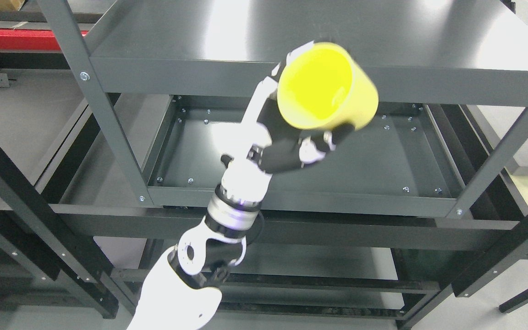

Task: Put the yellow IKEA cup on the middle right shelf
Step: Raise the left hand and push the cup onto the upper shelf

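The left hand (291, 137) has the yellow cup (328, 87) in its grip, dark fingers (337, 135) curled under and around its lower side, and holds it up in the air in front of the grey shelf unit. The cup lies tipped over, its open mouth turned back toward the robot and its base pointing away and to the right, toward the rack; it looks empty inside. It hangs level with the front lip of the middle shelf (245, 78), above and in front of the lowest shelf (383, 160), whose tray is bare. To my eye the cup must come up over that lip, go in, and be righted. The right arm is nowhere to be seen.
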{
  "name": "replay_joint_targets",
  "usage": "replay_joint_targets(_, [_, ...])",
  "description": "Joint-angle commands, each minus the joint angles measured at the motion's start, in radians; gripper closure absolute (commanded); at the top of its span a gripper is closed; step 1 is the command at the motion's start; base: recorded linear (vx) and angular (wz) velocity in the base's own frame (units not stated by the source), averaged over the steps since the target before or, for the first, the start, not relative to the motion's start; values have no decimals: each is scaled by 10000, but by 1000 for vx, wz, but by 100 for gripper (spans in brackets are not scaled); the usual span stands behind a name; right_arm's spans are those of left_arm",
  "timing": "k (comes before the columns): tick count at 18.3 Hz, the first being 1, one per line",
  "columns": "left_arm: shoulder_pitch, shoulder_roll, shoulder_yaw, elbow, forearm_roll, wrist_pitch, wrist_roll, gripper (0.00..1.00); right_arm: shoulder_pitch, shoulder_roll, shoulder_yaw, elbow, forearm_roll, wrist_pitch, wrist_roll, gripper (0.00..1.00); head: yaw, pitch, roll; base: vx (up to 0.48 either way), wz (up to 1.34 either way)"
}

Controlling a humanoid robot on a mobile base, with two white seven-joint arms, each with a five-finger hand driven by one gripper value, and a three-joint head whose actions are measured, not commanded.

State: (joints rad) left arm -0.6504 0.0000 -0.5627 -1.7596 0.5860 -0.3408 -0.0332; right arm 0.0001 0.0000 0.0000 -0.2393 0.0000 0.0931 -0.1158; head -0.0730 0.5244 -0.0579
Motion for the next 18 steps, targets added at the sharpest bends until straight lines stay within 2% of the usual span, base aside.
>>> replay_joint_targets(1, [-2909,174,-892,383,1469,1425,1417,100,137,-175,168,0,-245,5,-8,1,0,0,0,0,0])
replay_joint_targets(3, [-3754,174,-985,918,1916,2162,2276,100,137,-175,168,0,-245,5,-8,1,0,-1,0,0,0])
replay_joint_targets(7, [-5701,174,-602,1702,2040,4659,4499,100,137,-175,168,0,-245,5,-8,1,0,-1,0,0,0])
replay_joint_targets(9, [-6378,174,-373,2161,2680,6452,4978,100,137,-175,168,0,-245,5,-8,0,0,-1,0,0,0])
replay_joint_targets(11, [-6748,174,-295,2896,3128,7682,5118,100,137,-175,168,0,-245,5,-8,1,0,-1,0,0,0])
replay_joint_targets(13, [-6933,174,-188,3495,3069,8512,5179,100,137,-175,168,0,-245,5,-8,1,0,-1,0,0,0])
replay_joint_targets(18, [-6919,174,134,3912,2240,9466,5379,96,137,-175,168,0,-245,5,-8,1,0,0,0,0,0])
